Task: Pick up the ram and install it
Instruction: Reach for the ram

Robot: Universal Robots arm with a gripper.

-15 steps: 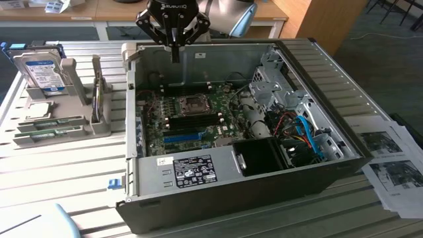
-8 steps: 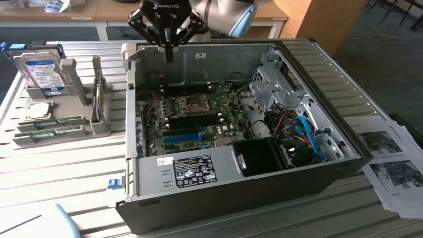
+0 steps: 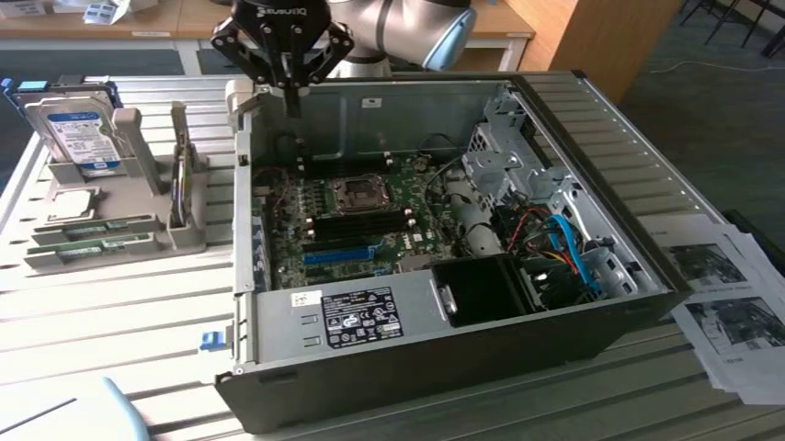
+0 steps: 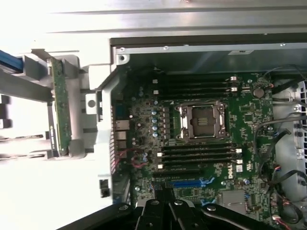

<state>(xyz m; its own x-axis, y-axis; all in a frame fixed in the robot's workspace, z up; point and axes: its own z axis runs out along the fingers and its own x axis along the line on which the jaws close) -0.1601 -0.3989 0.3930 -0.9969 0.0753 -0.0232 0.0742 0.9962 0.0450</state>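
The ram is a narrow green board standing on edge in a grey holder just outside the open computer case. From the exterior view it is a long low strip on the exterior view's left of the case. My gripper hangs above the case's back left corner, its black fingers pressed together and shut on nothing. It is apart from the ram, over the case wall. Beneath it lies the green motherboard with long black memory slots.
The grey metal case lies open on its side on a slatted table. A silver blue-labelled hard drive stands in a rack beside the holder. Green boards stand on edge in a grey tray. Printed papers lie at the exterior view's right.
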